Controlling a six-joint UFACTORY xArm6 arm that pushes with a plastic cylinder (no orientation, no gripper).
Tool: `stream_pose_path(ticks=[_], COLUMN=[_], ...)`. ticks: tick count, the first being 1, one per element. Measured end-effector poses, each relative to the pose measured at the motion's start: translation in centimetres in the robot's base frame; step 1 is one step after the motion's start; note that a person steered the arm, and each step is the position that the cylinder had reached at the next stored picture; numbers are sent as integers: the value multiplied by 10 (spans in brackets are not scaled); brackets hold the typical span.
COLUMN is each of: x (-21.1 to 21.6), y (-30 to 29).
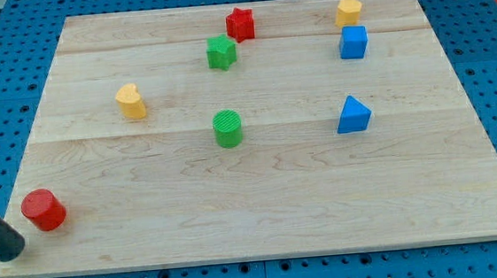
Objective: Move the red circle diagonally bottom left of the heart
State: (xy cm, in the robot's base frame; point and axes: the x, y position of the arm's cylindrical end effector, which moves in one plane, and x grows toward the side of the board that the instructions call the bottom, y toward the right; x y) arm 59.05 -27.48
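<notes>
The red circle [43,209] sits near the board's bottom left corner. The yellow heart [131,101] lies up and to the right of it, in the left half of the board. My dark rod comes in from the view's left edge, and my tip [13,253] rests just below and left of the red circle, a small gap apart from it.
A red star [239,23] and a green star [221,52] lie at the top middle. A green circle [227,128] is at the centre. A yellow hexagon [349,11], a blue cube [353,42] and a blue triangle [353,115] lie at the right. The wooden board [264,218] lies on a blue pegboard.
</notes>
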Motion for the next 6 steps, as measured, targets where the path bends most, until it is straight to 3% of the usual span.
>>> stream_pose_path(ticks=[1,2,3,4,6], x=[-41,-53,-18,-36,-177], y=[27,73,79,165,188])
